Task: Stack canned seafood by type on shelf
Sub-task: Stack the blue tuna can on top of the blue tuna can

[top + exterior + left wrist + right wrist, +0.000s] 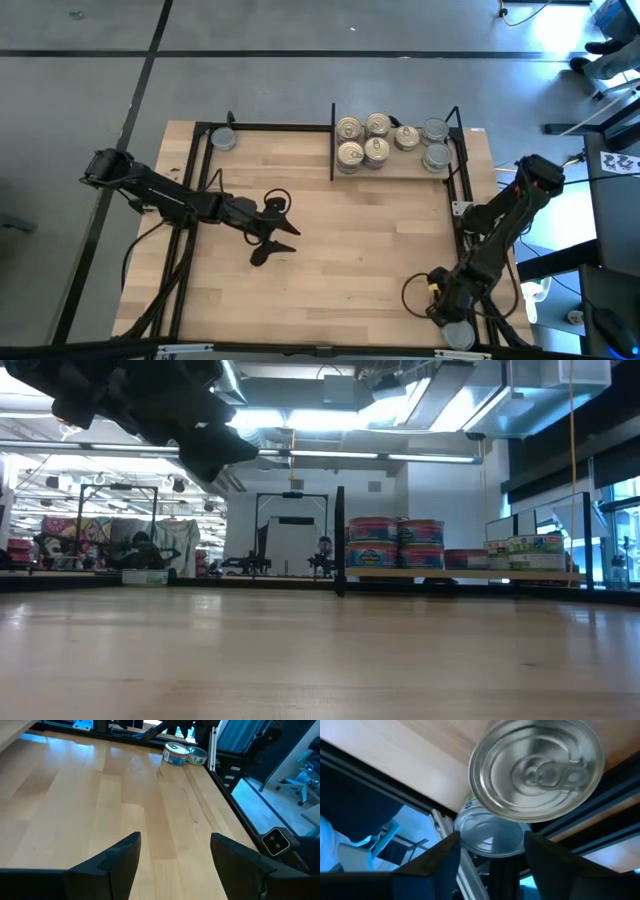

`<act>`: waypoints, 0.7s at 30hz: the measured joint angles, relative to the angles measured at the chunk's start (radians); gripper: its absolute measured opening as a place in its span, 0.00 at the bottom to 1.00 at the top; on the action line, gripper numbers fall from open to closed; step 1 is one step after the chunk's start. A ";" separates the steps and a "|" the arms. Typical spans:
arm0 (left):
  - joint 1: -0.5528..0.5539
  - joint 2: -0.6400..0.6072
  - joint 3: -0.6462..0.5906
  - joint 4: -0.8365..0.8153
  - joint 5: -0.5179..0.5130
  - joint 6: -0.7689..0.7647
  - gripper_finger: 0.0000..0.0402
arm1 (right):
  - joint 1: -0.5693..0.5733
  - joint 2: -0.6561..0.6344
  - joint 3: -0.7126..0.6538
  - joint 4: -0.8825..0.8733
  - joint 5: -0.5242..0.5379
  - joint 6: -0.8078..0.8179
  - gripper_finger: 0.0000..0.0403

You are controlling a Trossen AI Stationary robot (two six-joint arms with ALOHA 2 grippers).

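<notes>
Though set astride a grey-lidded tin point(490, 837) at the surface's point(330, 250) five o'clock edge, the right gripper point(452, 322) isn't gripping it. Could knock it overboard, or bump the adjacent pull-tab tin point(537, 770). Far from the shelf point(395, 176) at one o'clock. Left gripper point(275, 238) central, jaws wide, empty.

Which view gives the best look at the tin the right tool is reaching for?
The right wrist view: a pull-tab tin fills the frame just past the right tool. The high view hides it under the right gripper at the table's near right corner. The low and left wrist views miss it.

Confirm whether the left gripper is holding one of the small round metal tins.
No: in the left wrist view the left gripper stands open over bare light-wood tabletop, with nothing between its dark fingers.
</notes>
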 joint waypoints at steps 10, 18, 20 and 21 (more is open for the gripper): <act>0.000 0.000 0.000 -0.002 -0.007 -0.002 0.59 | 0.000 0.090 0.000 -0.069 0.009 -0.056 0.42; 0.000 0.000 0.000 -0.006 -0.007 -0.002 0.59 | -0.066 0.142 0.006 -0.075 0.093 -0.219 0.42; 0.000 -0.001 0.000 -0.006 -0.007 -0.003 0.59 | -0.098 0.151 0.006 -0.073 0.117 -0.264 0.42; 0.000 -0.001 0.000 -0.006 -0.007 -0.003 0.59 | -0.115 0.153 0.006 -0.073 0.119 -0.286 0.42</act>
